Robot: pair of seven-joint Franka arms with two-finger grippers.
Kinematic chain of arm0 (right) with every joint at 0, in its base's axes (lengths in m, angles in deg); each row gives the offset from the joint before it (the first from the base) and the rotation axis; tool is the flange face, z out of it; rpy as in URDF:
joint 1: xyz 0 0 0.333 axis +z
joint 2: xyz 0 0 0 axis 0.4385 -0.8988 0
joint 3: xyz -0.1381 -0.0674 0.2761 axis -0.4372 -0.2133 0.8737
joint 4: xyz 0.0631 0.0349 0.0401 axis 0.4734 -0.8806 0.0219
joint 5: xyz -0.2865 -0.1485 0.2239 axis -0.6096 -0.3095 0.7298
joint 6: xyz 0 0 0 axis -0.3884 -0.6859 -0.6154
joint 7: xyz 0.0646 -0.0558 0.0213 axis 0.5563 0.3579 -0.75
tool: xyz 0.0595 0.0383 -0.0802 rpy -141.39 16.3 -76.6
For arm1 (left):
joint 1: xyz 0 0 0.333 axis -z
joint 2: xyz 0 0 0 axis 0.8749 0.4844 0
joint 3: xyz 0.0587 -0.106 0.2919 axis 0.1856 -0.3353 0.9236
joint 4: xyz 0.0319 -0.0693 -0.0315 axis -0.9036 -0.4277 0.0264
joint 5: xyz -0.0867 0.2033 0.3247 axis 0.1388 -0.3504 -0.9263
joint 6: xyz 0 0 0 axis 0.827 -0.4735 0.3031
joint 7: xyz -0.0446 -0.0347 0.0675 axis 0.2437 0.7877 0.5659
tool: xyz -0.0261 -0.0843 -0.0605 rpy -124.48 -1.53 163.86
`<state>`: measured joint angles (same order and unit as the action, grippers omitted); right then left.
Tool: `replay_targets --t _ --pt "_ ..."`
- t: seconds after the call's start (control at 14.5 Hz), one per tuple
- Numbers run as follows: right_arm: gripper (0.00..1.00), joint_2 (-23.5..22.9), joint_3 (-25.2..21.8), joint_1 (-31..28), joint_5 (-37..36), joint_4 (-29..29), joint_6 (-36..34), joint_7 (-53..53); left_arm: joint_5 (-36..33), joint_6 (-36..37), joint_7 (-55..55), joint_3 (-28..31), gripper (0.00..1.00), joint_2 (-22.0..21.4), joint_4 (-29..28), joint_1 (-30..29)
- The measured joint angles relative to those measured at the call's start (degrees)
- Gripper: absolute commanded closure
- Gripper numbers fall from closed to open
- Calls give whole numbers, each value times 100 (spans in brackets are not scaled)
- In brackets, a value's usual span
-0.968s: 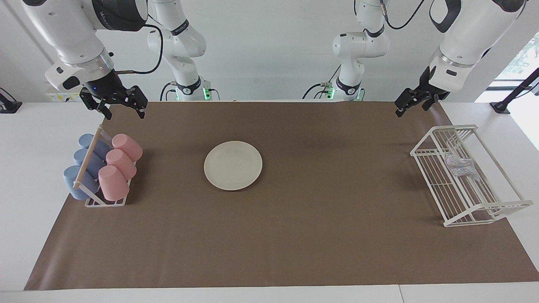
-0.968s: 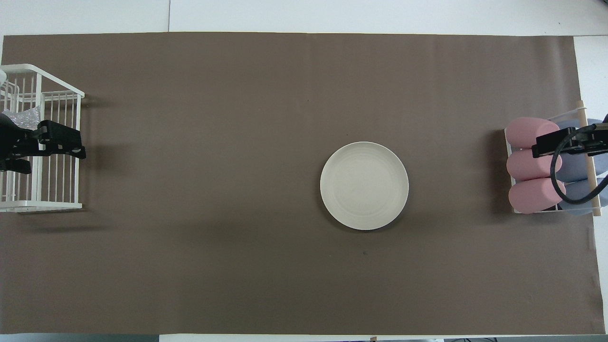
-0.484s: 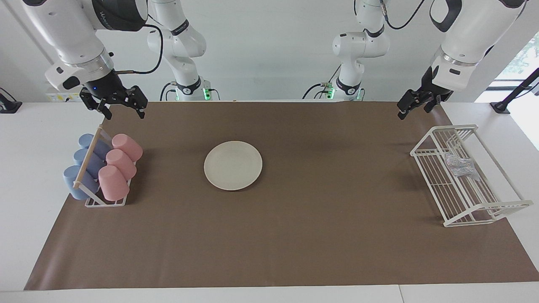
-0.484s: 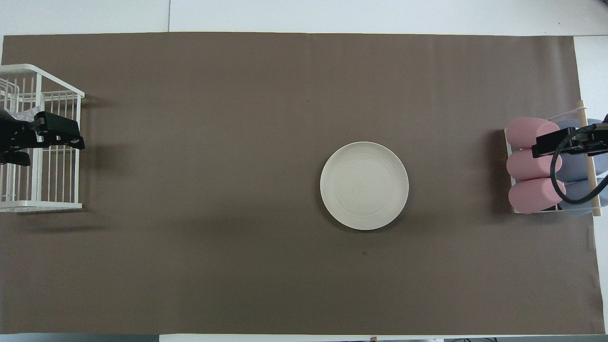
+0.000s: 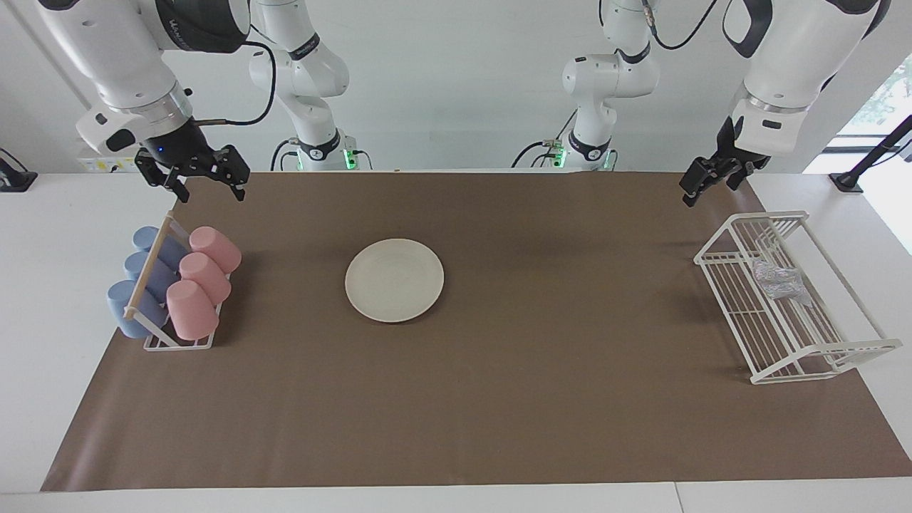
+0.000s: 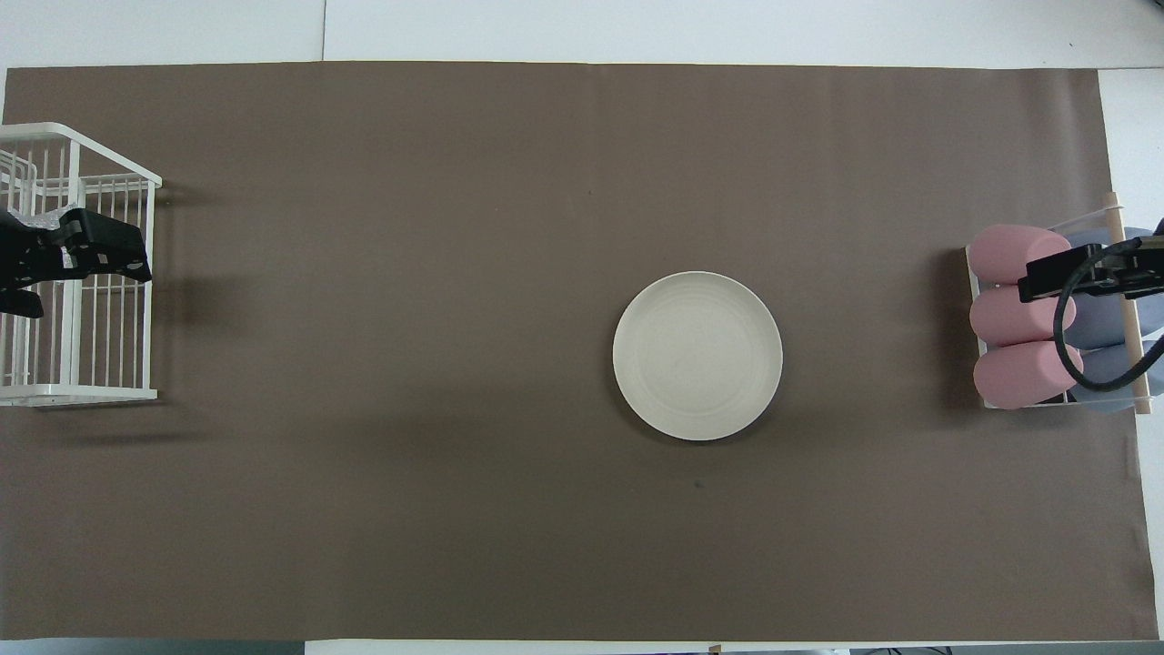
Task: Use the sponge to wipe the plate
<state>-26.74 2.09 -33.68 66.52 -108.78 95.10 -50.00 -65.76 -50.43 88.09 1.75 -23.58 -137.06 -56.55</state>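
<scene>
The cream-white plate (image 5: pixel 394 279) lies flat on the brown mat, a little toward the right arm's end; it also shows in the overhead view (image 6: pixel 697 356). The silvery mesh sponge (image 5: pixel 776 280) lies inside the white wire rack (image 5: pixel 819 354) at the left arm's end. From overhead, only a sliver of the sponge (image 6: pixel 45 216) shows past my left gripper (image 6: pixel 86 273). My left gripper (image 5: pixel 711 188) is open, empty and raised over the rack, touching nothing. My right gripper (image 5: pixel 209 191) is open and empty, waiting in the air over the cup holder (image 5: pixel 153 271).
The cup holder carries three pink cups (image 5: pixel 201 279) and three blue cups (image 5: pixel 142 281) lying on their sides at the right arm's end; it also shows from overhead (image 6: pixel 1028 318). The wire rack (image 6: pixel 91 393) stands at the mat's edge.
My left gripper has drifted toward the left arm's end of the table, now over the sponge in the rack. The right arm, plate and sponge have not moved.
</scene>
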Motion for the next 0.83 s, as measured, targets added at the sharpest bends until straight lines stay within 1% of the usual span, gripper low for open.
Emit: replay_targets --t 0.28,0.41,0.62,0.83 --pt "0 0 0 1 0 0 0 0 -1237 -440 43 -25 0 328 -266 214" --pt "0 0 0 3 0 0 0 77 -1961 -617 53 -29 0 651 -368 298" --pt "0 0 12 57 1 0 0 471 -2834 -965 115 -26 0 1214 -385 350" --pt "0 0 29 227 1 0 0 1293 -3757 -1109 136 6 0 1639 -386 343"
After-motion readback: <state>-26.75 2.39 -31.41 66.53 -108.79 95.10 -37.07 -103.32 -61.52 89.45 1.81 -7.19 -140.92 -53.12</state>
